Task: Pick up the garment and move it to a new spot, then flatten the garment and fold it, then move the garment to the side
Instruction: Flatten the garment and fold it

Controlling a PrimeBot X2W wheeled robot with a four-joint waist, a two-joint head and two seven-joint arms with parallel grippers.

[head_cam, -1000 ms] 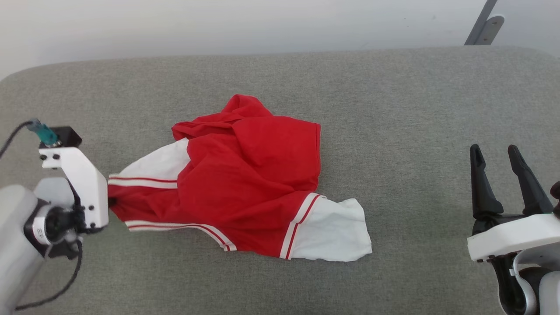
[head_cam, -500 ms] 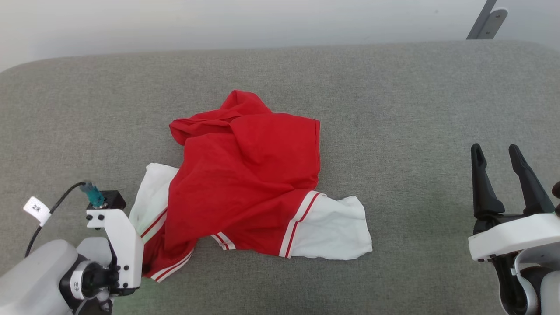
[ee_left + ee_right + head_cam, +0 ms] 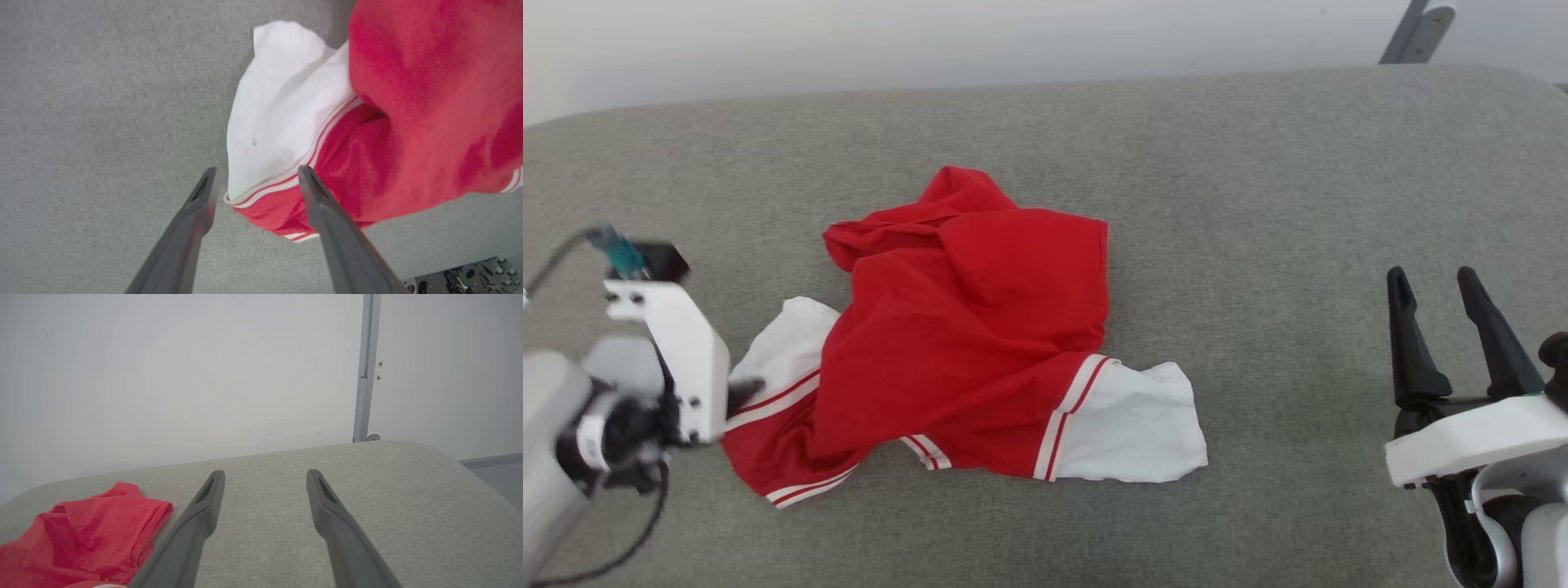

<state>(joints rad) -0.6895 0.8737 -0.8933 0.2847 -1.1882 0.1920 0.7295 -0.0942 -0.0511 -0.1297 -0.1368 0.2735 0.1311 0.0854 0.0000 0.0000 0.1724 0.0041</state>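
**A:** Shirt point(image 3: 968, 327) first. Where does it lie?

**B:** Mid-pad point(image 3: 1258, 204), bunched up. The red body is heaped over itself, with one white sleeve point(image 3: 1135, 425) out at its 4 o'clock and the other sleeve point(image 3: 776, 351) at 9 o'clock.

**A:** A second ago the left gripper point(image 3: 256, 173) was clamped on the striped hem point(image 3: 809, 488), pulling it taut toward 9 o'clock.

**B:** It has let go. Its jaws are wide now, with the tips over the 9 o'clock sleeve's striped edge and nothing held. The hem has dropped slack and curled in at the shirt's 7 o'clock.

**A:** And the right gripper point(image 3: 1431, 278)?

**B:** Wide too, and empty, well apart at 3 o'clock, same as before.

**A:** So the move to a new spot is done?

**B:** I'd judge so, since the shirt is down and released. But it is far from flat. Flattening looks like the next step, and it probably needs both grippers on opposite edges to spread the heap.
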